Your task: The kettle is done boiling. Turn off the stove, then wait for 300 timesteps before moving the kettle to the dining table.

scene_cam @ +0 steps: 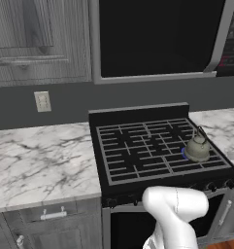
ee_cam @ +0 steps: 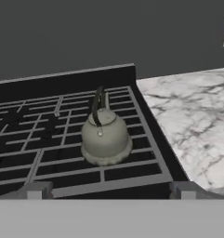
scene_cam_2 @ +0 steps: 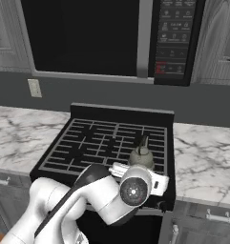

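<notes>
The kettle (scene_cam: 198, 147) (scene_cam_2: 141, 155) (ee_cam: 105, 135), small, squat and grey-beige with a dark arched handle, stands upright on the front right burner of the black stove (scene_cam: 138, 146) (scene_cam_2: 97, 143) (ee_cam: 43, 135). A blue glow (scene_cam: 185, 154) shows at its base. Small knobs (scene_cam: 210, 186) line the stove's front edge. My gripper (ee_cam: 109, 190) hovers just in front of the stove's front edge, facing the kettle, open wide with nothing between its fingers. The hand sits low before the stove in the right base view. The dining table is out of view.
Marble counters flank the stove on the left (scene_cam: 41, 160) (scene_cam_2: 16, 128) and right (scene_cam: 225, 126) (scene_cam_2: 207, 157) (ee_cam: 192, 116). A dark microwave (scene_cam_2: 111, 38) hangs above. A wall outlet (scene_cam: 42, 101) (scene_cam_2: 34, 87) sits left of the stove. Grey drawers (scene_cam: 53, 214) lie under the counters.
</notes>
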